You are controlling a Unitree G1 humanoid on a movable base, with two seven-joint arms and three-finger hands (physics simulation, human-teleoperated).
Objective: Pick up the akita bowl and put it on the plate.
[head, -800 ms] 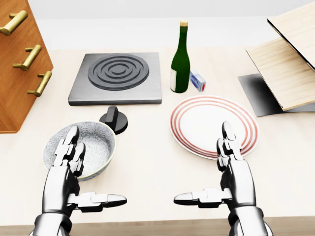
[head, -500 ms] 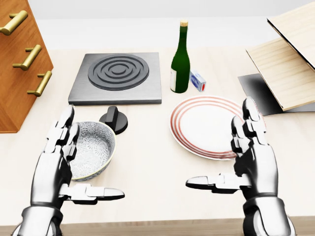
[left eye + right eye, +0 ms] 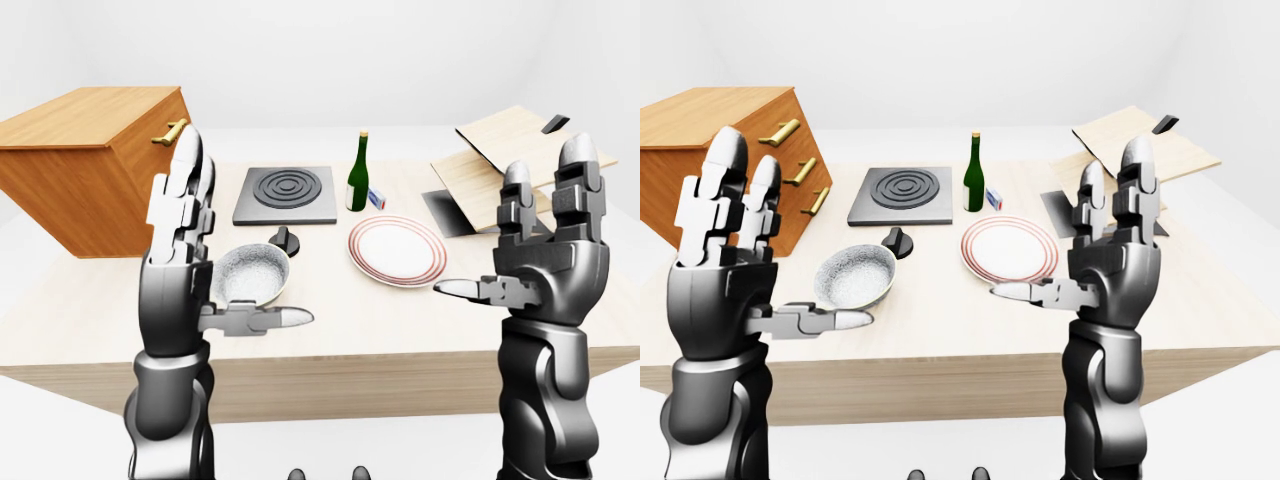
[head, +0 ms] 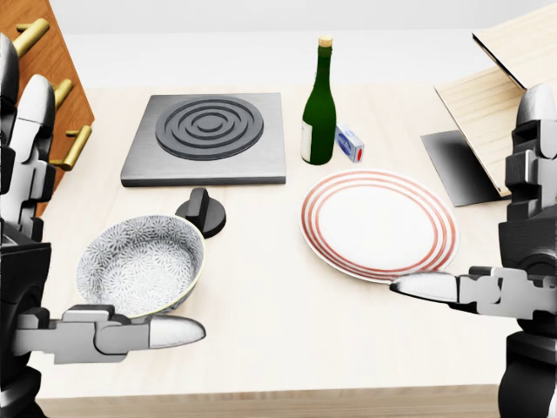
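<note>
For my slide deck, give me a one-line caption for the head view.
Open left hand and right hand flank the patterned bowl and striped plate, bowl not yet grasped.

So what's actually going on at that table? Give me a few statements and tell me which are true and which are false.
1. The patterned bowl sits on the plate. False: it rests on the table, left of the bare plate in the head view.
2. The left hand and the right hand are both open and hold nothing. True.
3. The green bottle stands upright. True.
4. A pot is on the black hotplate. False: nothing rests on it.
</note>
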